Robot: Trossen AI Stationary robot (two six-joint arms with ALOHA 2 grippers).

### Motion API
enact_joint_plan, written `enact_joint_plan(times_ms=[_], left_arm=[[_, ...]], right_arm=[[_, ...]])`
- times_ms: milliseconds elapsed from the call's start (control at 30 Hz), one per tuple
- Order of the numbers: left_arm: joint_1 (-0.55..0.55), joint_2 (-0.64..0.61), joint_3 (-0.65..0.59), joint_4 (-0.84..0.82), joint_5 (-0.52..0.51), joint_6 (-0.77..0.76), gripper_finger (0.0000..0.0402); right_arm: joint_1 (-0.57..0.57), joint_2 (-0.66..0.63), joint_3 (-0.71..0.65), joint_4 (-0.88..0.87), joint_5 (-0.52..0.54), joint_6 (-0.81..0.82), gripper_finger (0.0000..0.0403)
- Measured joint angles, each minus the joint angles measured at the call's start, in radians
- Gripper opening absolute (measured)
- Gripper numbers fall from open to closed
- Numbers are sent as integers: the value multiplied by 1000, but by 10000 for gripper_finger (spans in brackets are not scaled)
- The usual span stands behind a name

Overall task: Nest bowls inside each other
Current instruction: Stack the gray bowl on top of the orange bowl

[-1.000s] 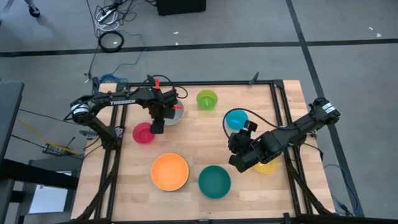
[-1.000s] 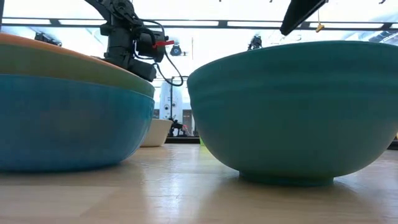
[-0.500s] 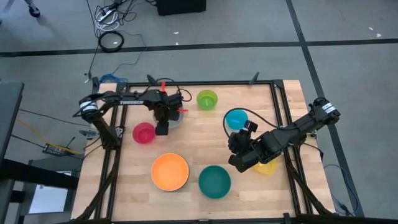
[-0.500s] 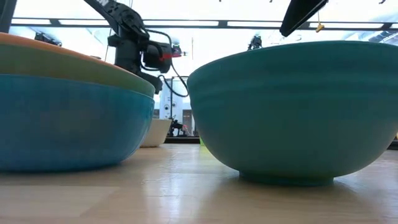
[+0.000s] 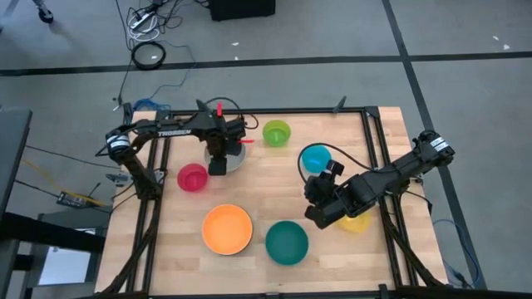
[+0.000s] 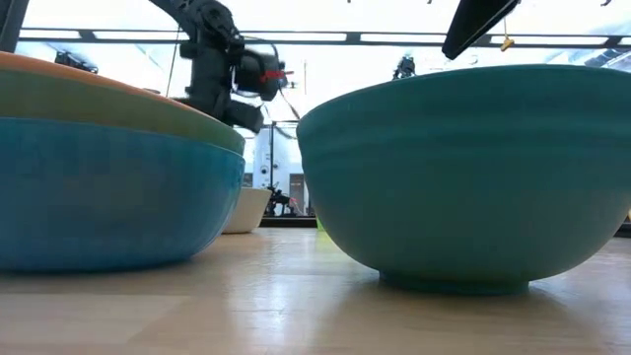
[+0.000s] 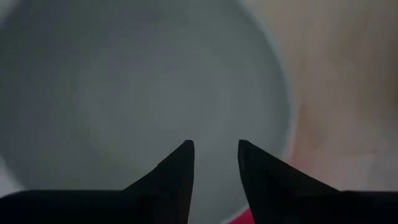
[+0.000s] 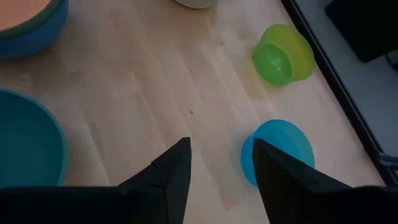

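Item: nest of bowls, part assembled, on a wooden desk (image 5: 258,178).

Left end effector (image 5: 218,166): poised directly over the grey bowl (image 5: 233,154) near the desk's far edge, pointing down into it. In the left wrist view the grey bowl (image 7: 137,81) fills nearly the whole picture, with the two dark fingers (image 7: 177,171) a narrow gap apart and nothing between them; whether the tips touch the bowl's floor cannot be told. The bowl is round, so it has no long axis to line up with; what counts is which part of the rim sits between the fingers. The pink-red bowl (image 5: 192,178) lies just beside this arm, toward the desk's left edge.

Right end effector (image 5: 320,218): hangs over the desk's right half, fingers (image 8: 168,171) parted and empty. The cyan bowl (image 5: 316,158) lies ahead of it, toward the far edge; the yellow bowl (image 5: 357,223) is partly hidden under the arm. In the right wrist view the cyan bowl (image 8: 280,149) sits just beyond the fingertips, and the lime green bowl (image 8: 283,56) farther off.

Remaining stock: orange bowl (image 5: 227,229), resting inside a stack of larger bowls, green over blue, as the low view shows; teal bowl (image 5: 287,242) beside it; lime green bowl (image 5: 277,133) at the far edge.

Judgement: the left arm is the nearer to the grey bowl, the right to the cyan one.
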Motion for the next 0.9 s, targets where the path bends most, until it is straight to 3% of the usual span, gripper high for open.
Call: enact_joint_plan(times_ms=[133,333,567,633,767,900], left_arm=[[-28,-2,6,-39,57,-24,132],[-90,1,-70,-12,59,-58,132],[-99,1,-154,139,-114,-83,129],[-98,2,-161,160,-123,-63,111],[-105,0,-118,106,-128,-50,21],[-141,-35,-39,18,-173,-58,8]], right_arm=[[1,0,0,6,1,4,157],[11,0,0,22,-1,3,157],[11,0,0,28,-1,-4,157],[11,0,0,30,-1,-4,156],[11,0,0,29,-1,-7,157],[11,0,0,28,-1,-14,157]])
